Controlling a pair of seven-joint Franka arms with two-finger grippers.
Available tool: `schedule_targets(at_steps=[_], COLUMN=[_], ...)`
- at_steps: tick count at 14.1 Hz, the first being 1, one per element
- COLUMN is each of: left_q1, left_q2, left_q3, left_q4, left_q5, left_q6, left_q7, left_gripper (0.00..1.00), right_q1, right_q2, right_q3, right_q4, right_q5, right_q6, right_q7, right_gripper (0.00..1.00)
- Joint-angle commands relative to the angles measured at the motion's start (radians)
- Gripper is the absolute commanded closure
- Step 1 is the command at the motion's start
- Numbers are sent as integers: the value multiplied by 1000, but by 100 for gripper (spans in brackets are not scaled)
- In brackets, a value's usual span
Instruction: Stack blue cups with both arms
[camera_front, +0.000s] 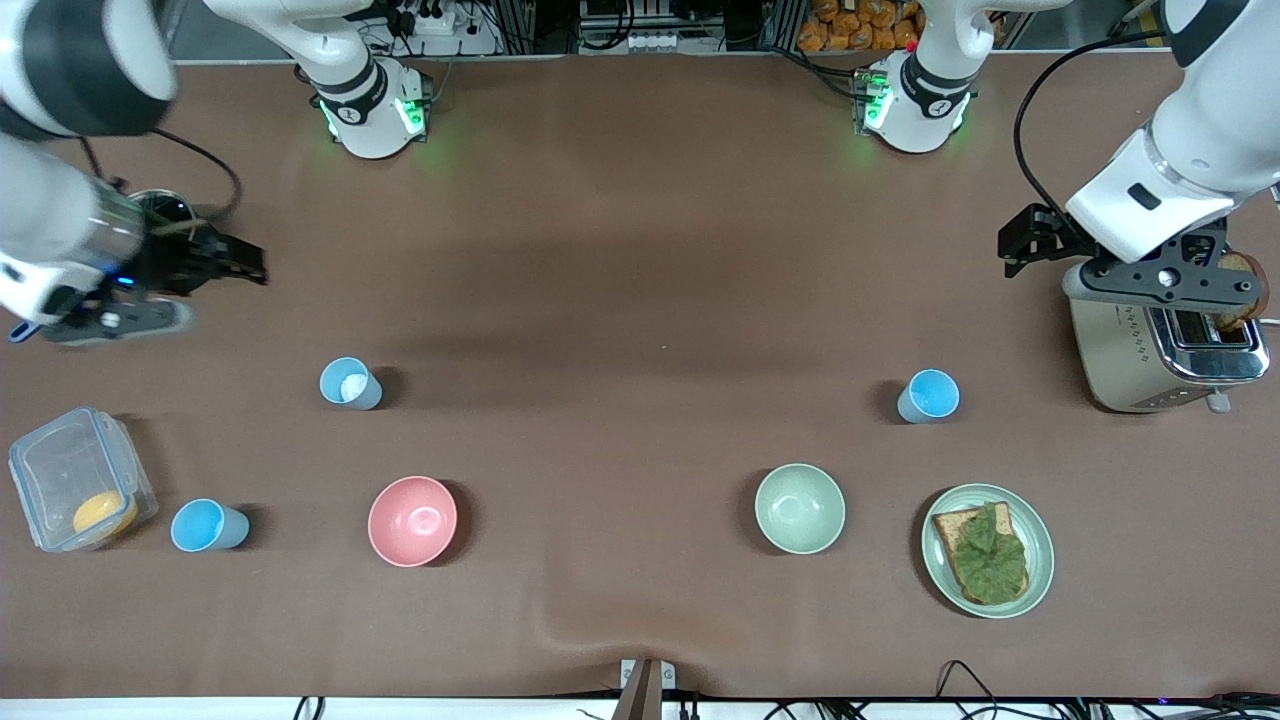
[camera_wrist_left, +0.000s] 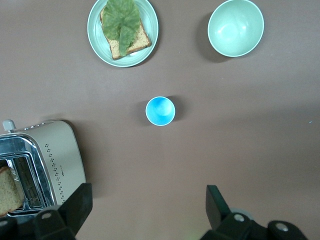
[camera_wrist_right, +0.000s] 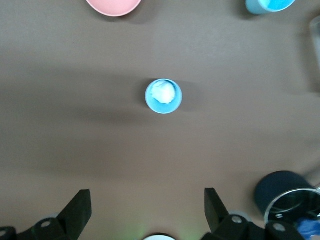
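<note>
Three blue cups stand upright on the brown table. One, with something white inside, is toward the right arm's end and shows in the right wrist view. A second stands nearer the front camera, beside a clear box, and shows at the edge of the right wrist view. The third is toward the left arm's end and shows in the left wrist view. My right gripper is open and empty, up over the table. My left gripper is open and empty, beside the toaster.
A pink bowl and a pale green bowl stand nearer the front camera. A plate holds toast with lettuce. A toaster is at the left arm's end. A clear box and a dark pot are at the right arm's end.
</note>
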Motion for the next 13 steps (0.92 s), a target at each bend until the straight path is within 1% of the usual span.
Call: schedule_targets(at_steps=[1, 2, 3, 4, 5, 6, 7, 8, 9, 10, 12, 13], left_q1=[-13, -24, -66, -82, -77, -68, -55, -27, -1, 21, 53, 92], left_q2=[21, 33, 41, 52, 56, 59, 81, 116, 168, 199, 216, 234], left_q3=[1, -6, -8, -9, -11, -9, -2, 1, 0, -2, 1, 1], left_q4=[8, 7, 7, 5, 4, 3, 3, 0, -3, 3, 2, 3], left_q5=[22, 47, 88, 117, 113, 104, 58, -3, -31, -51, -60, -62], left_q6=[-7, -7, -7, -7, -9, -13, -13, -13, -13, -23, -24, -24], left_q7=[26, 23, 8, -14, -22, -9, -14, -20, -22, -11, -15, -20], left_gripper=[0, 0, 0, 0, 0, 0, 0, 0, 0, 0, 0, 0], right_q1=[57, 82, 91, 99, 106, 108, 108, 108, 108, 106, 106, 106], right_q2=[41, 53, 65, 67, 65, 68, 80, 100, 125, 146, 169, 174], right_q3=[-4, -5, -5, -4, -5, -5, -5, -5, -7, -7, -8, -8], right_q4=[-27, -51, -86, -147, -204, -244, -277, -298, -311, -321, -370, -402], right_q5=[-20, -23, -39, -56, -61, -61, -63, -63, -69, -81, -96, -134], right_q6=[74, 126, 186, 261, 344, 408, 471, 524, 565, 597, 674, 715], right_q7=[100, 133, 184, 219, 230, 244, 253, 262, 270, 272, 291, 295], right_gripper=[0, 0, 0, 0, 0, 0, 0, 0, 0, 0, 0, 0])
